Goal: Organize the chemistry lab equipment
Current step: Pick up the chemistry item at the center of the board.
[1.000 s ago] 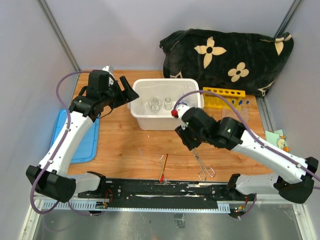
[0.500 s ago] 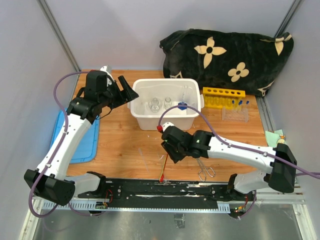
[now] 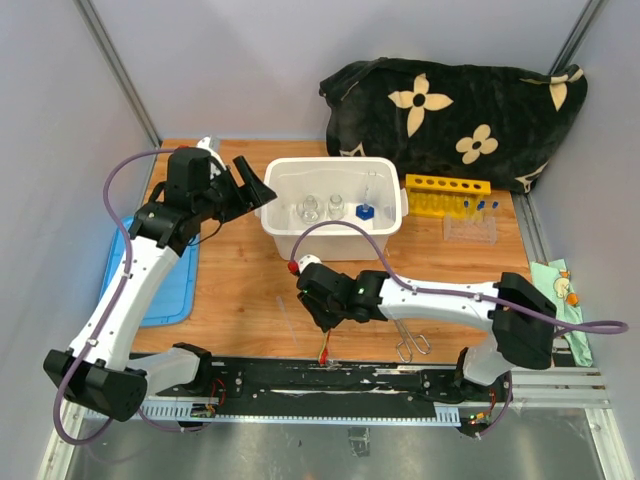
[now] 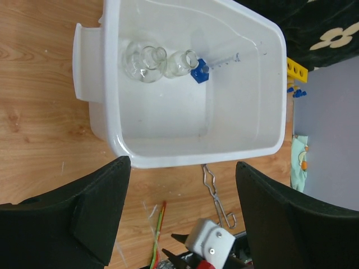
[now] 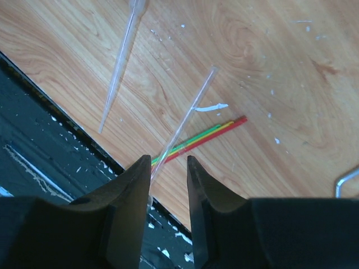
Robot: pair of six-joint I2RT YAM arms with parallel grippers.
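Observation:
My right gripper (image 3: 318,320) (image 5: 168,163) hangs low over the table's front edge, open with a narrow gap. A clear pipette (image 5: 180,124) slants down into that gap beside the left finger, not clamped. Under it lie thin red, yellow and green rods (image 5: 201,138) (image 3: 327,341). A second pipette (image 5: 120,68) lies to the left. Metal tongs (image 3: 405,335) (image 4: 215,195) rest to the right. My left gripper (image 3: 258,183) (image 4: 182,163) is wide open and empty at the left rim of the white tub (image 3: 285,238) (image 4: 168,159). The tub holds two glass beakers (image 4: 145,56) and a blue-based measuring cylinder.
A yellow holed rack (image 3: 447,193) and a clear rack (image 3: 470,229) with blue-capped tubes stand right of the tub. The black flowered cloth (image 3: 455,110) fills the back right. A blue lid (image 3: 165,280) lies at the left edge. A black rail (image 3: 330,378) runs along the front.
My right arm swung from the tub down and left to the rods at the front edge, and its jaws narrowed slightly. A blue-based measuring cylinder now shows in the tub. The left arm barely moved.

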